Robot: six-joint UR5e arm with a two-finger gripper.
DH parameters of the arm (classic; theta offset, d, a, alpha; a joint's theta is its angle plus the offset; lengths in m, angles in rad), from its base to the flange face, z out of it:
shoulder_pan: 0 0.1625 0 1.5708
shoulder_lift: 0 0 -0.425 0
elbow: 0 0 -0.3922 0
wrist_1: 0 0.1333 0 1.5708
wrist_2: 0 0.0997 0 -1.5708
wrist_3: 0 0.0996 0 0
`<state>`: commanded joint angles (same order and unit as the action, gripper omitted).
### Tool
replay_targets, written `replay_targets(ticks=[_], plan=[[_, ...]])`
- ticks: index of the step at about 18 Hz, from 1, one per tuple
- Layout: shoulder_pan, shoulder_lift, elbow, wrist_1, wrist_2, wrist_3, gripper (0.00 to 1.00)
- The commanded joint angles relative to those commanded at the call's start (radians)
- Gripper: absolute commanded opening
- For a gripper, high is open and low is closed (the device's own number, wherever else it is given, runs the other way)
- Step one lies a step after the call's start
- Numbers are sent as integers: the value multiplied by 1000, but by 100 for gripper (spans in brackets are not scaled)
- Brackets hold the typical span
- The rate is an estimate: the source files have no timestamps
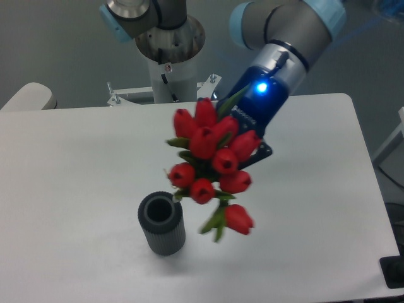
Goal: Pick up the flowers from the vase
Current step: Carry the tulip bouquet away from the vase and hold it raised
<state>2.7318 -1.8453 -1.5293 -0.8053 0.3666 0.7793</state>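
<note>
The flowers (211, 161), a bunch of red tulip buds with green leaves, hang in the air up and to the right of the vase, fully out of it. My gripper (243, 148) is shut on the bunch from behind, its fingers mostly hidden by the buds; one dark finger (262, 151) shows at the right. The vase (162, 223), a short dark grey ribbed cylinder, stands upright on the white table (76, 164) with nothing in its mouth.
The arm's base column (167, 60) stands at the table's far edge. A pale rounded object (25, 98) sits past the far left corner. The table's right edge (372, 189) runs near a dark item (392, 273) at the lower right.
</note>
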Motion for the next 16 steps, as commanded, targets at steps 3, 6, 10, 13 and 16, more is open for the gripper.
replay_targets(ticks=[3, 6, 10, 13, 16], plan=[[41, -21, 0, 0, 0, 3, 37], [64, -32, 0, 0, 0, 9, 37], [100, -34, 5, 0, -14, 15, 37], [132, -35, 0, 5, -57, 17, 37], [138, -31, -11, 5, -58, 17, 37]])
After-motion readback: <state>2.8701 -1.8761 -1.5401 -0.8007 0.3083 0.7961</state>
